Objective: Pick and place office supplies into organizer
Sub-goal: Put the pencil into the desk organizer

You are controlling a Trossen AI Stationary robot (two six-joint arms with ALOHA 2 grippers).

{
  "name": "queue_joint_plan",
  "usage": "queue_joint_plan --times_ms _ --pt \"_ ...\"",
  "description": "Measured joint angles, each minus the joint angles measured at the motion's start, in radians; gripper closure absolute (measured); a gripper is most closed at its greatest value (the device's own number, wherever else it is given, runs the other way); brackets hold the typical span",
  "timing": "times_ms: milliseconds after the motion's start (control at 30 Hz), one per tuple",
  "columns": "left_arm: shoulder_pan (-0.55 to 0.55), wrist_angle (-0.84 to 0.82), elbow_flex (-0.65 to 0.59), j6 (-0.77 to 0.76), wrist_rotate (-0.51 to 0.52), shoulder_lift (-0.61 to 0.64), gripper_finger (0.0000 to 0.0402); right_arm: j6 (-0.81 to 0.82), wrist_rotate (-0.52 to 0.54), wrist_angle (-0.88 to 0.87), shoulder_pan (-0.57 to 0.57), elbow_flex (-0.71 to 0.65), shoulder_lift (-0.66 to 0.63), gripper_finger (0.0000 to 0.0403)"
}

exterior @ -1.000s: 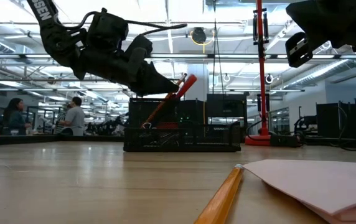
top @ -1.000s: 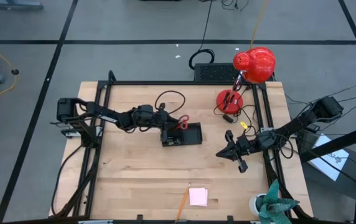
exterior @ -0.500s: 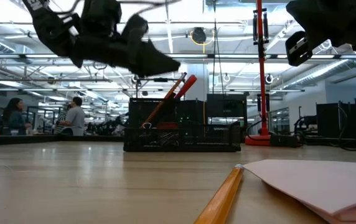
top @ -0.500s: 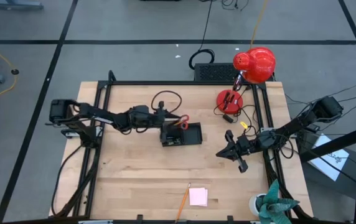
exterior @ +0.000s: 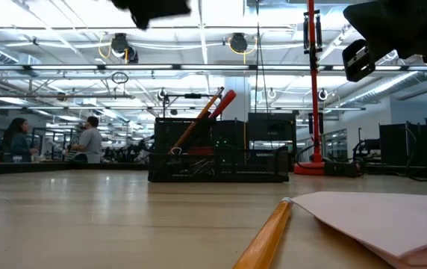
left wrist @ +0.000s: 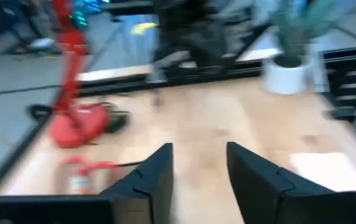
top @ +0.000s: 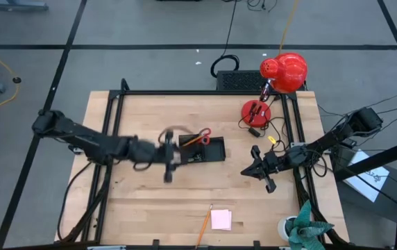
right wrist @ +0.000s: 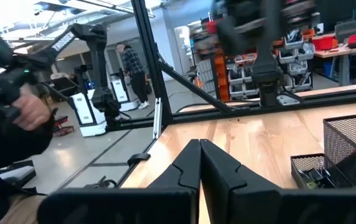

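Left gripper (top: pixel 167 169) empty with fingers parted, well above the organizer (top: pixel 202 150) on its near-left side.

Red-handled scissors (top: pixel 200 136) standing tilted in the organizer's taller section; orange pencil (top: pixel 204 227) and pink sticky-note pad (top: pixel 221 219) lying well apart from the organizer, toward the table's near edge. Right gripper (right wrist: pixel 200 163) pressed shut, empty, parked well clear of the organizer on its right. Risk, as a judgement: clipping the leaning scissors handles and tipping them out. Low view alone showing the scissors' slant; high and low views both locating pad and pencil. Left wrist view smeared, so jaw gap possibly narrower than seems.
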State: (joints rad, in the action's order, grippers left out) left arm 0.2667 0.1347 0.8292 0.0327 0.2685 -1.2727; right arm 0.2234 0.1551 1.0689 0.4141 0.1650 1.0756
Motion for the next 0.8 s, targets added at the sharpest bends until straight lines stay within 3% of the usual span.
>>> queue_joint_plan --times_ms 200,400,600,800 --pt "0.234 0.039 0.086 -0.195 0.102 -0.139 0.0314 0.0 0.0 0.005 0.0 0.0 0.0 0.0403" --pt "0.373 0.159 0.164 -0.223 0.118 -0.378 0.0386 -0.001 0.0 0.015 0.0 0.0 0.0 0.0403" --pt "0.392 0.158 0.354 -0.262 0.071 -0.647 0.0393 -0.004 0.001 0.012 0.0 0.0 0.0 0.0403" --pt "0.354 0.017 0.529 -0.255 -0.03 -0.793 0.0396 -0.004 0.001 0.02 0.0 0.0 0.0 0.0403"
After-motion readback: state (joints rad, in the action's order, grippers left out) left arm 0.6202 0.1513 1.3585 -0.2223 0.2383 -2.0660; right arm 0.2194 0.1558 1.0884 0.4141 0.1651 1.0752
